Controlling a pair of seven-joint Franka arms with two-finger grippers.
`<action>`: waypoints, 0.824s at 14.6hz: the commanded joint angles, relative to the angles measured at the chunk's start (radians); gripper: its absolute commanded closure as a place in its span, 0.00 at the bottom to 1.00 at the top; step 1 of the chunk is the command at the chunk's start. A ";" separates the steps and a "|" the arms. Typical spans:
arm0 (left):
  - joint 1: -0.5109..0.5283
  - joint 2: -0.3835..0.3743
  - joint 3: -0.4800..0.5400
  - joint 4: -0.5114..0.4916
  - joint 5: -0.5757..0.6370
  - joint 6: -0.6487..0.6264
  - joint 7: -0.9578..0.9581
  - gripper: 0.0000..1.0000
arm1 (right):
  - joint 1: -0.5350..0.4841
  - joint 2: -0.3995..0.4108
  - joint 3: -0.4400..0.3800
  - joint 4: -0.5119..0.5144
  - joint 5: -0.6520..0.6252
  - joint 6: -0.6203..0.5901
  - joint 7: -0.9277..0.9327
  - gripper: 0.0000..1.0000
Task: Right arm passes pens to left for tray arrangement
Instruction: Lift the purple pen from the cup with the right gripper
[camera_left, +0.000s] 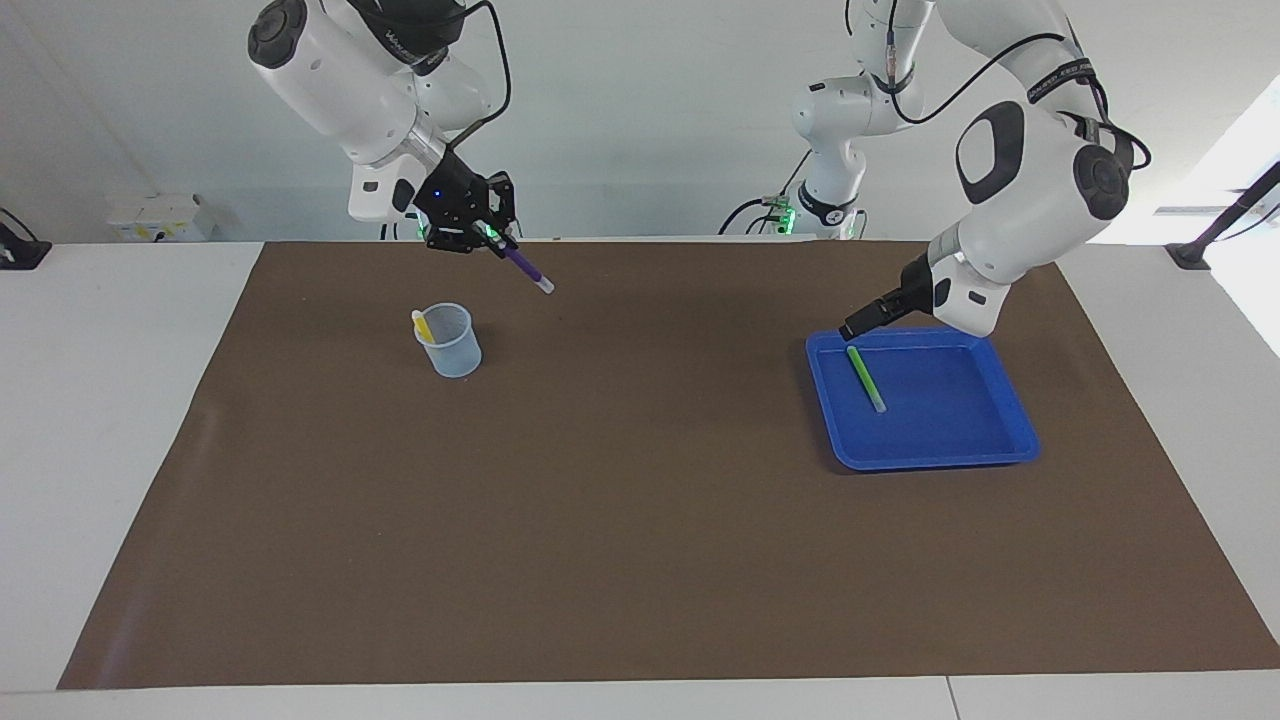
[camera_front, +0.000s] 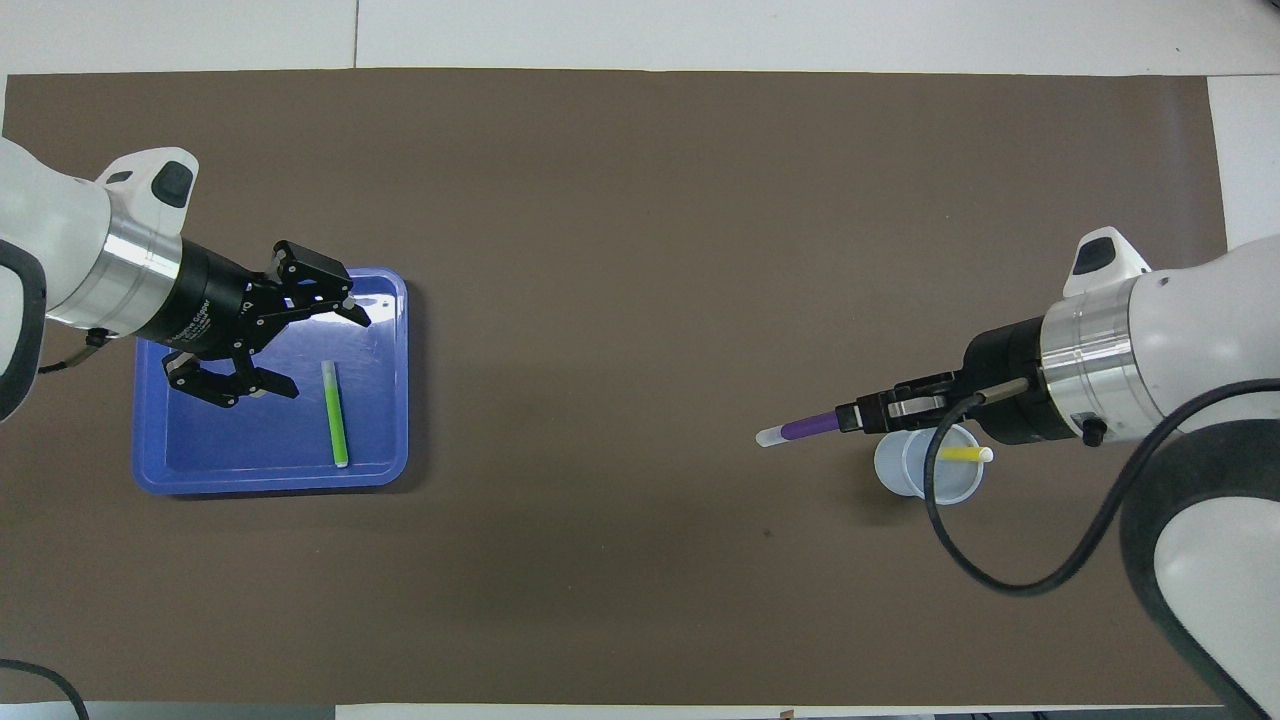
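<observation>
My right gripper (camera_left: 490, 234) (camera_front: 852, 418) is up in the air beside the cup, shut on the purple pen (camera_left: 527, 270) (camera_front: 806, 427). The pen's pale end points toward the left arm's end of the table. A yellow pen (camera_left: 423, 325) (camera_front: 965, 454) leans in the translucent cup (camera_left: 455, 350) (camera_front: 922, 482). The green pen (camera_left: 866, 378) (camera_front: 337, 420) lies flat in the blue tray (camera_left: 950, 410) (camera_front: 230, 440). My left gripper (camera_left: 858, 325) (camera_front: 322, 352) hangs open over the tray, holding nothing.
A brown mat (camera_left: 640, 520) (camera_front: 620, 250) covers most of the table, with white tabletop (camera_left: 100, 400) around it. The cup stands toward the right arm's end, the tray toward the left arm's end, and bare mat lies between them.
</observation>
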 joint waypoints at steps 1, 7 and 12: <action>0.000 -0.072 0.001 -0.022 -0.102 0.026 -0.235 0.00 | 0.058 0.011 0.012 -0.007 0.055 0.135 0.203 1.00; -0.083 -0.159 -0.006 -0.080 -0.199 0.231 -0.732 0.00 | 0.274 0.012 0.012 -0.049 0.057 0.466 0.703 1.00; -0.159 -0.316 -0.008 -0.313 -0.333 0.449 -0.832 0.00 | 0.397 0.003 0.012 -0.098 0.057 0.603 0.894 1.00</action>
